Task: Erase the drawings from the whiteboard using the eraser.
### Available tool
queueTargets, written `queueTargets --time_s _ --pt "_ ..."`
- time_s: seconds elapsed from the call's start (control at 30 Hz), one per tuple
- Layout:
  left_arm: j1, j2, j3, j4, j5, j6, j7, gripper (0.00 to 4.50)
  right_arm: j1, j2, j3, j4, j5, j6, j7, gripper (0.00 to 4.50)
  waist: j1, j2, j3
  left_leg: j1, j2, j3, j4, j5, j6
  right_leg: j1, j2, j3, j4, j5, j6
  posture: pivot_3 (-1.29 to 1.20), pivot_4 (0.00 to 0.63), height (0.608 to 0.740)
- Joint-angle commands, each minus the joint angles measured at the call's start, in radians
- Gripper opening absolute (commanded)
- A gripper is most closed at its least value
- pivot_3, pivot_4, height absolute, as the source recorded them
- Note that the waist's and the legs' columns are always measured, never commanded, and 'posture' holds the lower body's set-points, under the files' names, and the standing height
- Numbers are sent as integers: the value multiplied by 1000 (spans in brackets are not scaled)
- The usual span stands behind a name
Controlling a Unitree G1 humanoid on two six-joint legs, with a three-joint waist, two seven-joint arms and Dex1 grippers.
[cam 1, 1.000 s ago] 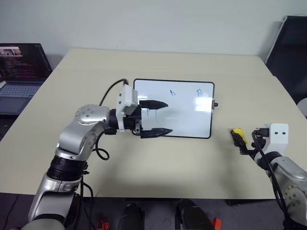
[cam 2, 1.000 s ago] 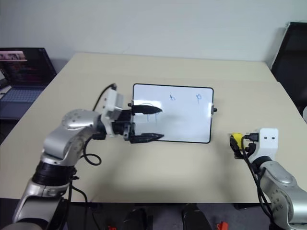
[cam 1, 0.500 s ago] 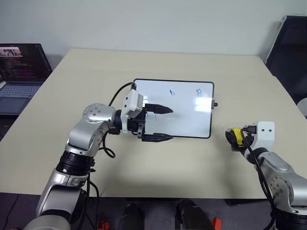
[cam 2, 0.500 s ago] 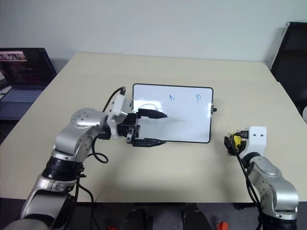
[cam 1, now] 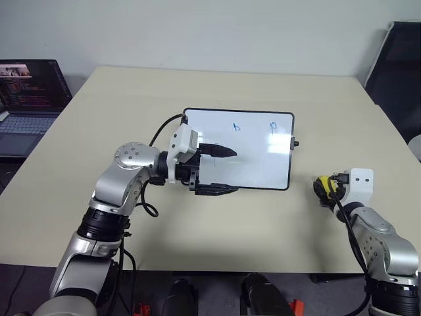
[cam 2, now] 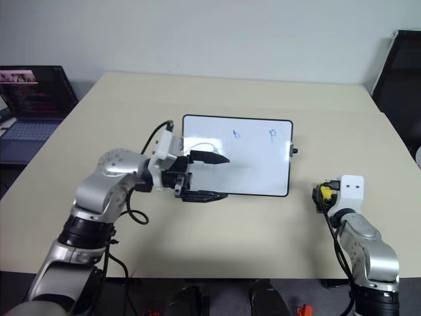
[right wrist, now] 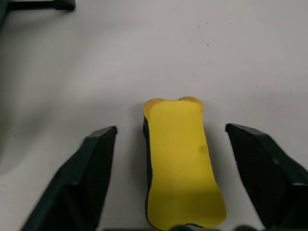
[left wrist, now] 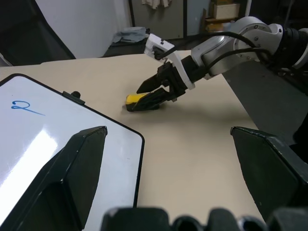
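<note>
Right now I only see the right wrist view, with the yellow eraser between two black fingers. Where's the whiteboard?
Observer: The whiteboard lies mid-table, left of the eraser and apart from it.
Operator: Is anything drawn on it?
Observer: Yes, small blue drawings near its far edge.
Operator: Where's the other tool?
Observer: The left tool hovers open at the board's left end.

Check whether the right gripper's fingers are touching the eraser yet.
Apart. In the right wrist view the eraser lies between the fingers, with bare table showing on both sides of it.
</note>
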Motion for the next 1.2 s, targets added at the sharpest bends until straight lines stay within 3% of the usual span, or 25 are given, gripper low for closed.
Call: queueTargets --time_s 0.03,0.17,0.5,0.8,0.93,1.2 --pt "5 16 16 -57 -14 19 4 4500 -26 -6 -8 -5 -20 -26 -1 2437 0 0 0 0 0 0 0 0 0 0 0 0 0 0 0 0 150 740" --pt "19 19 21 -65 -16 31 9 4500 -25 -8 -7 -7 -34 -30 5 1099 0 0 0 0 0 0 0 0 0 0 0 0 0 0 0 0 150 740" --pt "151 37 87 -168 -55 144 138 4500 27 0 7 -142 -37 -13 19 1064 -1 1 1 0 0 0 0 0 0 0 0 0 0 0 0 0 150 740" --pt "234 36 148 -286 -72 208 290 4500 49 48 181 -390 -71 1 -9 1063 0 1 1 0 0 -1 1 0 0 0 0 0 1 -1 -1 0 150 740" --pt "204 33 146 -261 -43 188 323 4500 -53 65 266 -412 -124 -23 -28 1063 0 1 1 0 0 -1 2 0 0 0 0 0 1 -1 -1 0 150 740" --pt "129 1 122 -188 -13 145 344 4500 -287 58 322 -209 -217 -116 -4 1060 1 1 1 0 0 -1 0 0 0 0 0 -1 0 0 1 0 150 740"
